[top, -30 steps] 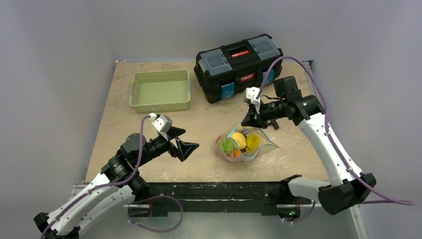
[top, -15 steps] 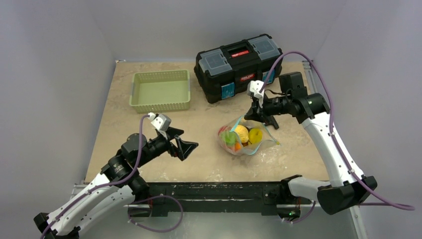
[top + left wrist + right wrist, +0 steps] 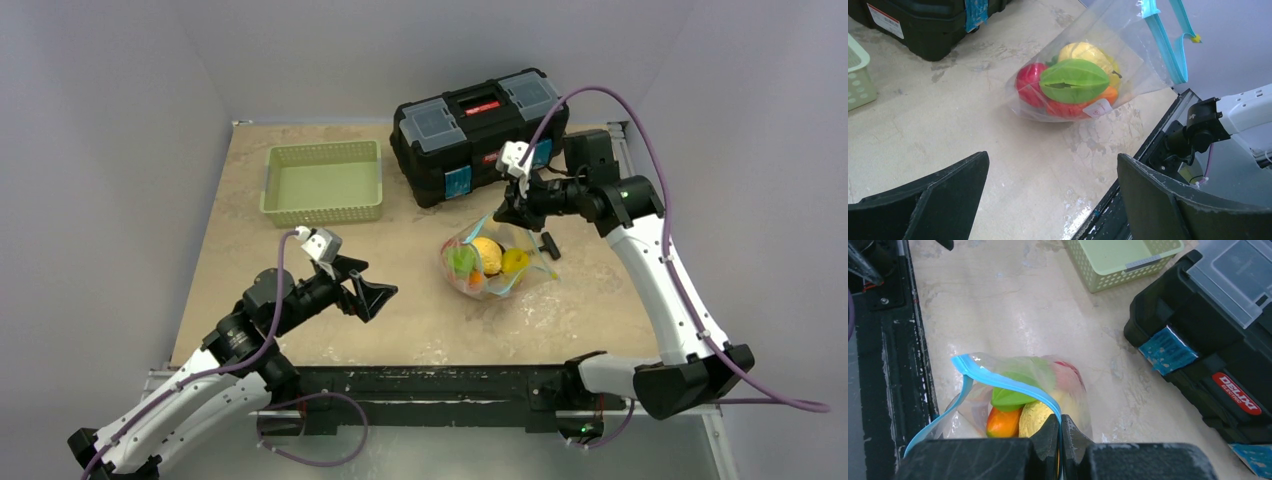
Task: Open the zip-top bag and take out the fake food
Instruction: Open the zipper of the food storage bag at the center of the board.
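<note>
Within the last second the right gripper [image 3: 507, 213] has drawn up and back toward the black toolbox [image 3: 480, 120] at far right. It is clamped on one lip of the teal zip strip [image 3: 998, 381], so the zip-top bag [image 3: 488, 265] now hangs stretched from that lip. Its belly rests on the table [image 3: 300, 250] right of centre. The fake food [image 3: 1073, 82] sits heaped at the bottom. The strip's two sides look parted, so the mouth seems open. The left gripper [image 3: 371, 286], spread and empty, has kept its place at near left, facing the bag, and is probably the one to reach in.
</note>
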`<action>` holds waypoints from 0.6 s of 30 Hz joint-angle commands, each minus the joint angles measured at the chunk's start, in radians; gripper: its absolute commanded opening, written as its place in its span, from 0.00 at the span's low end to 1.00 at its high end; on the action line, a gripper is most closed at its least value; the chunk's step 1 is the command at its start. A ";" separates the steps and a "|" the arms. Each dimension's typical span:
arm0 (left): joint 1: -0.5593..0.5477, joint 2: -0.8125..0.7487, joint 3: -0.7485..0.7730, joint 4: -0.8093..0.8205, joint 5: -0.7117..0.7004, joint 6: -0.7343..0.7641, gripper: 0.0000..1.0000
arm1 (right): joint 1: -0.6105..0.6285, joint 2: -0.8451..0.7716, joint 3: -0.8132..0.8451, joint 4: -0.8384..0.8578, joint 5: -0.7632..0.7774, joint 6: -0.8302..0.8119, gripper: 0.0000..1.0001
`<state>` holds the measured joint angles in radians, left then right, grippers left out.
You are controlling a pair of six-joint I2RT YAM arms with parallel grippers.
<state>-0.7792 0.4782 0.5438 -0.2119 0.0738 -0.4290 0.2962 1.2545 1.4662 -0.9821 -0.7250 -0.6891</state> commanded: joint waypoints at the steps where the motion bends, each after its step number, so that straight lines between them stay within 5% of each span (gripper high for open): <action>1: 0.003 -0.010 0.002 0.004 -0.009 -0.018 1.00 | -0.008 0.008 0.067 0.074 0.044 0.051 0.00; 18: 0.003 0.013 0.029 -0.007 -0.019 -0.028 1.00 | -0.031 0.061 0.108 0.168 0.221 0.132 0.00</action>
<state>-0.7792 0.4774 0.5438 -0.2287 0.0700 -0.4358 0.2722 1.3094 1.5169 -0.8909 -0.5537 -0.5838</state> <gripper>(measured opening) 0.998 0.005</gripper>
